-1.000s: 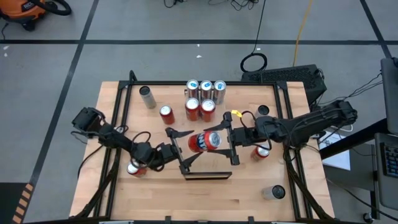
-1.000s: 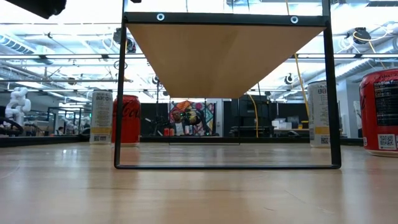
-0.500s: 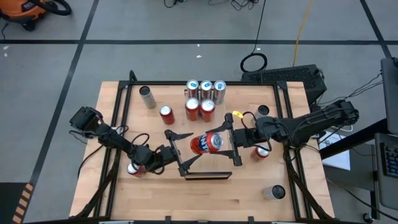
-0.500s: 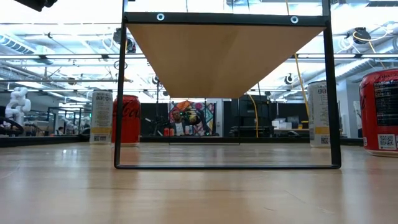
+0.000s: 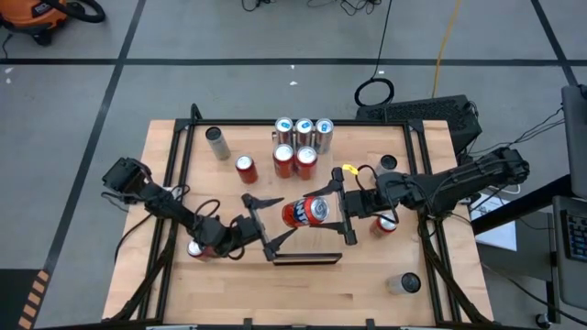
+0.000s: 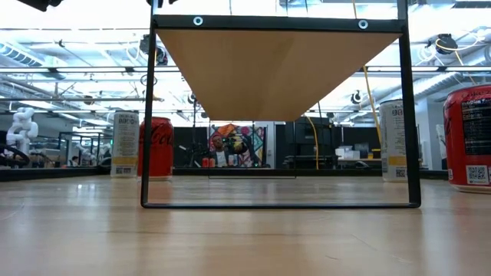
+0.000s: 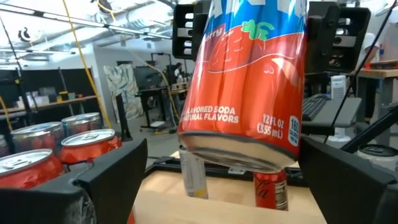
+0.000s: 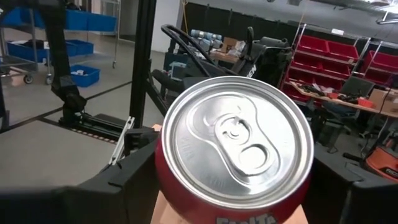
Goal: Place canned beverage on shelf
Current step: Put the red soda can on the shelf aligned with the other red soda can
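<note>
High view: the right hand (image 5: 337, 214) is clamped on a red can (image 5: 305, 210), one finger on each side, with the can tilted so its silver top faces back along the right arm. Can and hand sit above the middle of the table (image 5: 165, 293), over the black-framed shelf (image 5: 305, 258), whose dark near edge shows just in front of the can. The left hand (image 5: 266, 223) is opposite, its fingers spread wide and gripping nothing, their tips just short of the can. Behind the right hand's wrist stands another red can (image 5: 383, 225); beyond the held can, well apart from it, stand three silver-topped cans (image 5: 304, 127) with two red ones (image 5: 295, 160) in front.

Low view: the shelf's pale wood panel (image 6: 276, 69) is seen from below in its black frame (image 6: 148, 115). Only dark bits of the left arm show here, at the top left edge. A red cola can (image 6: 156, 148) stands on the table behind the frame.

Left wrist view: the held can (image 7: 245, 81) hangs tilted just ahead of the left hand's spread fingers (image 7: 115, 171), with the right hand's fingers (image 7: 333, 37) flanking it.

Right wrist view: the can's top (image 8: 236, 140) fills the gap between the right hand's fingers (image 8: 134, 171), pressed against both.
</note>
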You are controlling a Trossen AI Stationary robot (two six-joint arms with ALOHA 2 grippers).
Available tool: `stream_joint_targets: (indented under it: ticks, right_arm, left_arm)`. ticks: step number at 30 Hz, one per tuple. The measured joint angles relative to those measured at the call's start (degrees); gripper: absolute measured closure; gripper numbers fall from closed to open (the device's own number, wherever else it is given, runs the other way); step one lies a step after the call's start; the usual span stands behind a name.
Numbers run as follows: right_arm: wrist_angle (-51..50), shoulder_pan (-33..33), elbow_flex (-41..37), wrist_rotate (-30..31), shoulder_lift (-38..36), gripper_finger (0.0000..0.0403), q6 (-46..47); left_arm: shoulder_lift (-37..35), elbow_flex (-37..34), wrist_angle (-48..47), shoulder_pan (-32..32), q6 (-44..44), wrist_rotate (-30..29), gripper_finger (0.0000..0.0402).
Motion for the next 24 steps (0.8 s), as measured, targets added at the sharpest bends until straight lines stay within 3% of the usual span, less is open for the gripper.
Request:
stream_joint_targets:
  ticks: [7,17,24]
  right_arm:
    - [-1.7,0.0,0.0,0.1,-0.1,0.0128,0.0]
    - [-14.4,-0.5,0.1,-0.1,-6.4,0.0128,2.0]
    - [-27.1,-3.7,0.1,-0.1,-11.7,0.0128,2.1]
  left_arm:
    - [-2.2,0.0,-4.5,-2.2,0.6,-5.1,0.0008]
    - [-12.3,0.0,-23.8,-8.7,-5.1,-8.5,0.0008]
    - [-14.9,0.0,-25.9,-10.4,4.8,-12.9,0.0008]
